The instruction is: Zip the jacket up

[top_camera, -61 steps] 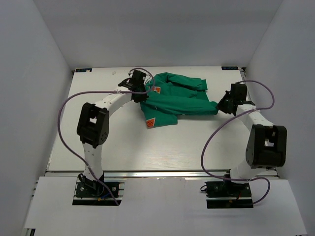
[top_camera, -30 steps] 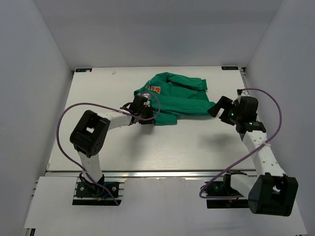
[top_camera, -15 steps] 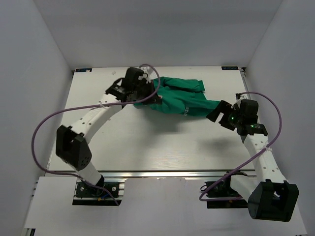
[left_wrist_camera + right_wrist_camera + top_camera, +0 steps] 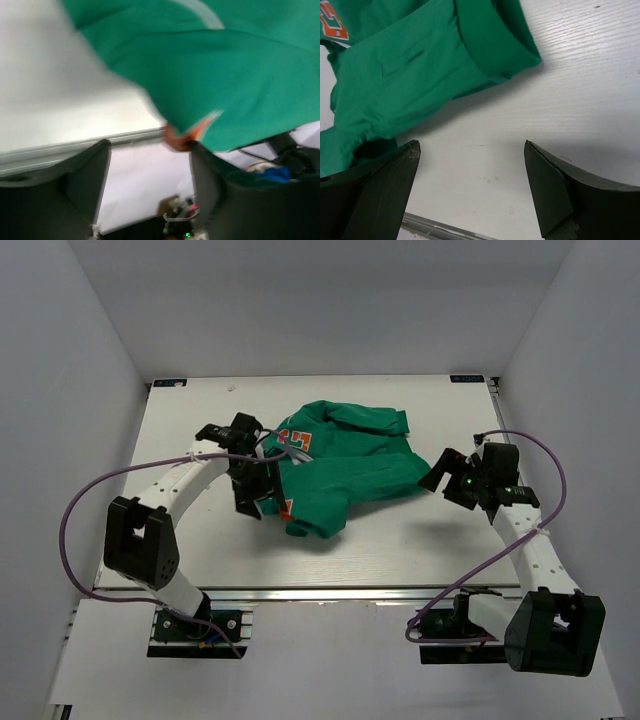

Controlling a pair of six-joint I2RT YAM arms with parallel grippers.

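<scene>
Gaping wide, right claw [image 4: 470,150] near jacket [image 4: 420,65] hem

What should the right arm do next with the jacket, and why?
Probably ease the right gripper forward to the folded edge of the jacket and close on it. Its jaws stand open over bare table, holding nothing, and the jacket lies bunched by the left gripper, so it likely needs spreading before zipping.
</scene>
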